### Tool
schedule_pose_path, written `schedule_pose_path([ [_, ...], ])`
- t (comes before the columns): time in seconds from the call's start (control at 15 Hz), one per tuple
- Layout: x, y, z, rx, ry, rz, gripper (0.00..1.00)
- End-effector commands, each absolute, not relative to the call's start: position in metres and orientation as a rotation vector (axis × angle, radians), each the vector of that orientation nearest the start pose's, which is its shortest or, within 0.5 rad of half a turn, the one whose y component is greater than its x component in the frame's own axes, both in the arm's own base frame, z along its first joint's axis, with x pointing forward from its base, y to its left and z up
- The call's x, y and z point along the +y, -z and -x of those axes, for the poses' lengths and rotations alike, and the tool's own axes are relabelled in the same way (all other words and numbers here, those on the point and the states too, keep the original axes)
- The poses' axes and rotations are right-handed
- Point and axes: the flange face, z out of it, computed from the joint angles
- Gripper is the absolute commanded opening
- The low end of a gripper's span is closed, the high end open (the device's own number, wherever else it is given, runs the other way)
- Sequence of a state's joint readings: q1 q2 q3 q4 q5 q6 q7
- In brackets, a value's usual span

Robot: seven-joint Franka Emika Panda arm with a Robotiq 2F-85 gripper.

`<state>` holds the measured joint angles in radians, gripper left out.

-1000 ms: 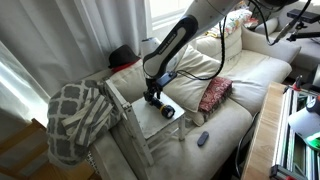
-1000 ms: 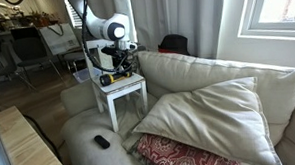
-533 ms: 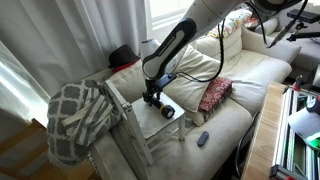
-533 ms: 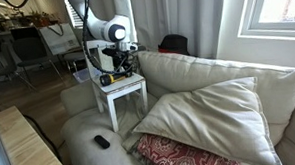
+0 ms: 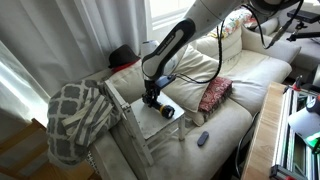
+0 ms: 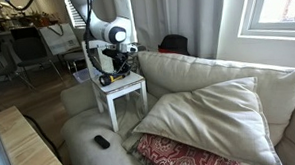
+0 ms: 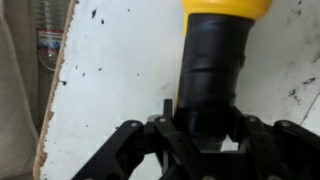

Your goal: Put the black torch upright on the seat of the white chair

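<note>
Black torch (image 7: 212, 70): lying flat on the white chair (image 7: 110, 80) seat, centre-right of wrist view. Gripper (image 7: 205, 128): jaws straddle its tail; clamped on it. Risk: a tail-end hold may let it swivel or roll off.

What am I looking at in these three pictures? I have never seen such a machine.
It is one robot arm with a two-finger gripper at its end. Two pictures come from cameras in the room; the third comes from a camera on the wrist, looking past the gripper. The arm reaches down to a white chair on a sofa. A black torch with a yellow band lies flat on the seat, and the gripper straddles it. It grips the torch.
</note>
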<state>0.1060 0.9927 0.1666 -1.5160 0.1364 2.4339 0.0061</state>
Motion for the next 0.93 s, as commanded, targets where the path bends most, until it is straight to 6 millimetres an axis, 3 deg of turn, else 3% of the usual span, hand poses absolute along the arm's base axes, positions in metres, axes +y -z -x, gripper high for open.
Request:
schedule_pose_path([
  [0.0, 0.168, -0.101, -0.664, -0.243, -0.100, 2.748, 0.25],
  [0.27, 0.162, -0.126, -0.663, -0.416, -0.027, 2.628, 0.25],
  [0.67, 0.152, -0.139, -0.650, -0.667, 0.250, 2.504, 0.25],
  [0.8, 0.150, -0.142, -0.645, -0.657, 0.349, 2.480, 0.25],
  [0.87, 0.155, -0.130, -0.659, -0.651, 0.279, 2.514, 0.50],
])
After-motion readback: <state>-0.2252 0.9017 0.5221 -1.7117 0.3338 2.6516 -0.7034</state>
